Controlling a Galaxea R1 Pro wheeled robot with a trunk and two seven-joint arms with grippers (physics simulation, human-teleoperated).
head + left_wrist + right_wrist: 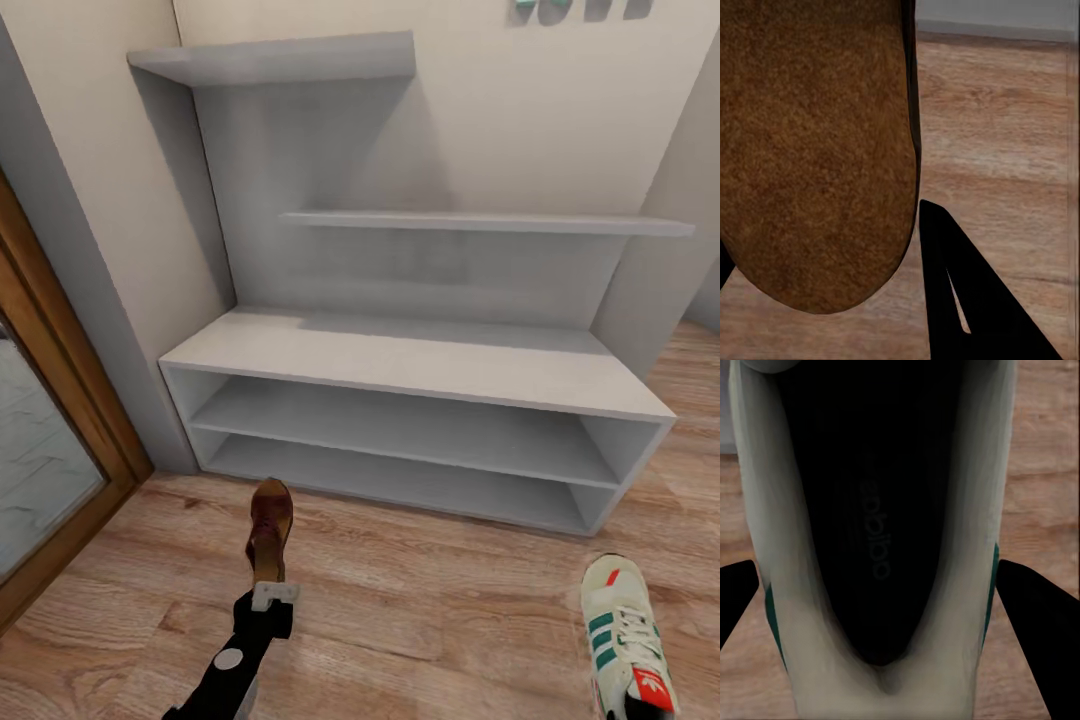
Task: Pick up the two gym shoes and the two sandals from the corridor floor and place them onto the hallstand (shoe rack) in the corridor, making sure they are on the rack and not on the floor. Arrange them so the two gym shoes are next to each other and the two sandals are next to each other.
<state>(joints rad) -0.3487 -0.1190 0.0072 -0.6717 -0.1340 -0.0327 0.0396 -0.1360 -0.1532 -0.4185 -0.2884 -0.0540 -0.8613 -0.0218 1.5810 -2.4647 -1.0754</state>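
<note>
Sandal (270, 528) hangs clamped at its heel in the left gripper (274, 594); the right gripper (881, 585) grips a gym shoe (622, 632) by its heel. Both are over the floor (420, 600) before the rack (420, 370).

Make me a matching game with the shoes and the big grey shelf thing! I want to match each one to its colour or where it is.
Things:
1. dark reddish-brown leather sandal
2. white lace-up gym shoe with green stripes
3. pale grey hallstand bench
4. light brown wood-plank floor

Descriptions:
A. stands against the wall, its shelves bare
B. held at the tip of the left arm
C. red patch on its tongue, at the head view's right
D. lies under both shoes, wood grain

Pairs: 1-B, 2-C, 3-A, 4-D
</note>
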